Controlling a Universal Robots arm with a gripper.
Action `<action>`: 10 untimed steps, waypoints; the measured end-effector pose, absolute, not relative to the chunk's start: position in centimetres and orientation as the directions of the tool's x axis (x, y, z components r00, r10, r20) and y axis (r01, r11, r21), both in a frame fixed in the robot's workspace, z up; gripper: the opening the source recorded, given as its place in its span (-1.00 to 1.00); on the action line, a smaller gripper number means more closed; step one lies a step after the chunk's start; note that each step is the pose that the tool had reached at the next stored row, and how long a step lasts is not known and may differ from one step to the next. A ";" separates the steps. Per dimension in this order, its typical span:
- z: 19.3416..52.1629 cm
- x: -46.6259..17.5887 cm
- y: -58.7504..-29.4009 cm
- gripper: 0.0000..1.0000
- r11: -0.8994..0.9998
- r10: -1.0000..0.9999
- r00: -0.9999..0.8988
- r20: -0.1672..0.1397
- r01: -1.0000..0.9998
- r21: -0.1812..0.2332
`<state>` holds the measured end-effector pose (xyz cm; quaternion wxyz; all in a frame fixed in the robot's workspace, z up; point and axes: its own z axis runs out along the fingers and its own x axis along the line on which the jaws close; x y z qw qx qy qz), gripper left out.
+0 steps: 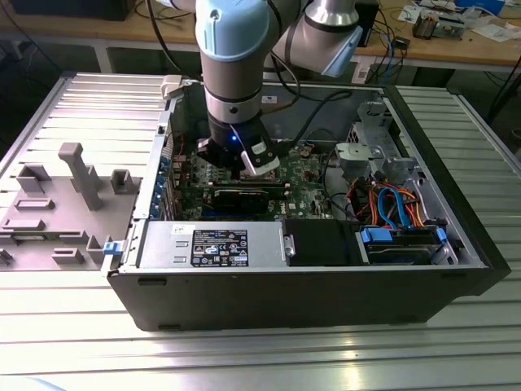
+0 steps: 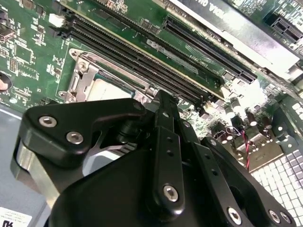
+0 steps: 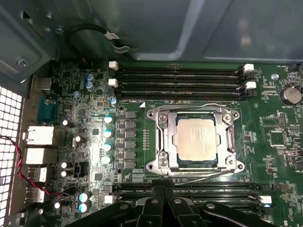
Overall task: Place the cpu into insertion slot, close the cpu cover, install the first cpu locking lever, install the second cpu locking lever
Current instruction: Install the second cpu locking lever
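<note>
We see a big black computer case (image 1: 293, 297) lying open on a metal table (image 1: 244, 358). The robot arm (image 1: 232, 57) reaches down into the case from above.

Inside the case lies a green board (image 3: 265, 156). The gripper (image 1: 244, 159) hangs low over the middle of this board. In the first wrist view the gripper (image 3: 164, 191) has its two black fingers (image 3: 154, 208) pushed close together, with no thing between them. The tips sit over the long black memory slots (image 3: 189, 189), just beside the insertion slot (image 3: 156, 166).

The cpu (image 3: 196, 139) is in the insertion slot. It lies flat, with its silver top facing up. The cpu cover (image 3: 228, 142) lies down flat around it, and the cpu shows through the big window in the cover. A thin metal bar (image 3: 203, 176) runs along the side of the slot nearest the gripper. We cannot tell if it is hooked down.

In the second wrist view we see a corner of the cpu (image 2: 111, 80) past the black gripper body, and the metal frame of the slot (image 2: 80, 80) around it.

The case holds more things too. A grey power box (image 1: 212, 244) with a label sits along the front wall. A black graphics card (image 1: 244, 198) lies between this box and the gripper. On the exterior view's right, a metal cage (image 1: 366, 155) holds blue and orange cables (image 1: 399, 204).

On the exterior view's left, a flat grey tray (image 1: 57, 216) lies on the table beside the case. Grey holders (image 1: 77, 167) stand up on it.
</note>
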<state>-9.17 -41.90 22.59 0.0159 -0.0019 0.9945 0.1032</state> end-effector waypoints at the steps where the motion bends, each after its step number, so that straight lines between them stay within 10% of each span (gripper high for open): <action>1: 22.4 -9.2 -41.9 -0.79 0.978 0.000 -0.999 -0.032 -0.007 0.208; 10: 21.4 -9.5 -42.2 -0.79 0.975 0.021 -0.999 -0.032 0.013 0.220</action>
